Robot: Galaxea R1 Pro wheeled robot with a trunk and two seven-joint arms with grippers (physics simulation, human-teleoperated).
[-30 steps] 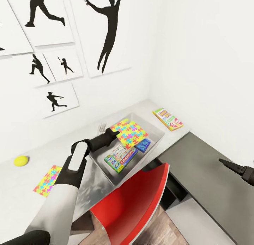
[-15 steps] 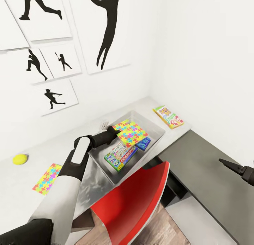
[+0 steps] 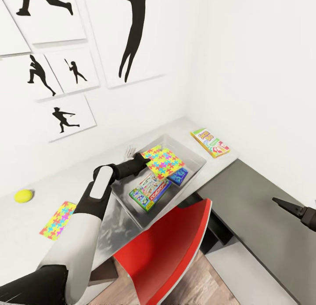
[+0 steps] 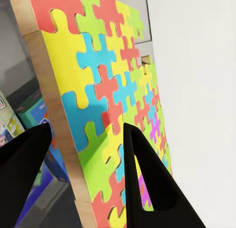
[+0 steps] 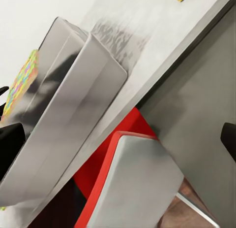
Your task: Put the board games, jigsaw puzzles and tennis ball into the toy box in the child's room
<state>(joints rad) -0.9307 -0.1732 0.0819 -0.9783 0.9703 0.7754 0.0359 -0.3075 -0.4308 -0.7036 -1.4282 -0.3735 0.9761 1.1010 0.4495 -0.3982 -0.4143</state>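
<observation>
Head view: left end effector [image 3: 142,159] grips a jigsaw puzzle [image 3: 165,163] over the toy box [image 3: 193,153].
Two board games lie inside; right end effector's [image 3: 283,204] state is unclear. Tennis ball [image 3: 23,195] sits near the counter's [image 3: 26,239] wall edge.

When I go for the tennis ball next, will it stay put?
Probably not. The tennis ball is round and sits on bare table with nothing beside it, so a nudge likely rolls it. It looks small and light; closing squarely around it seems safest.
</observation>
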